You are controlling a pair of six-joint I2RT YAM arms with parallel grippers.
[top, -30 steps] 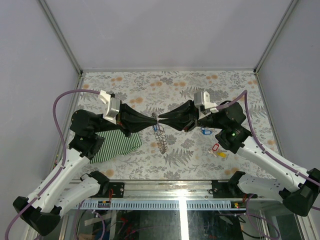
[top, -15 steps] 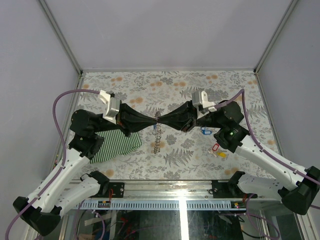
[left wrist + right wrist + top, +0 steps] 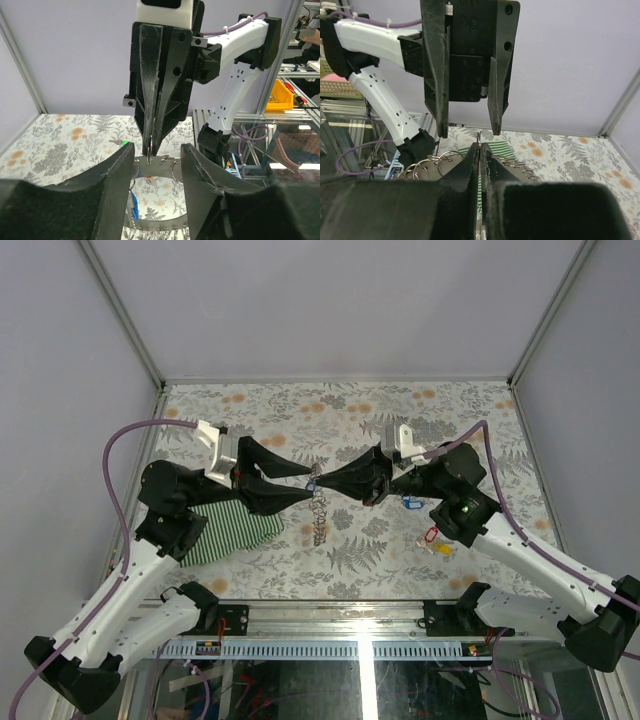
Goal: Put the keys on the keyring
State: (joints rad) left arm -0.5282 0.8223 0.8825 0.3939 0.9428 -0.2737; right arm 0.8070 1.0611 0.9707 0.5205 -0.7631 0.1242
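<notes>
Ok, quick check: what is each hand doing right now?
Left hand: open, gripping nothing.
Right hand: closed on the keyring, which hangs below its tips.

The counter (image 3: 450,410) has a pale covering printed with grey ferns and orange blossoms. Plain lilac-grey walls (image 3: 340,300) close it in at the back and on both sides, joined by slim aluminium posts (image 3: 120,310). A perforated metal rail (image 3: 300,648) runs along the near edge. Beyond the enclosure, metal racking (image 3: 295,75) holds a yellow bin (image 3: 280,95). The light is soft and even.
</notes>
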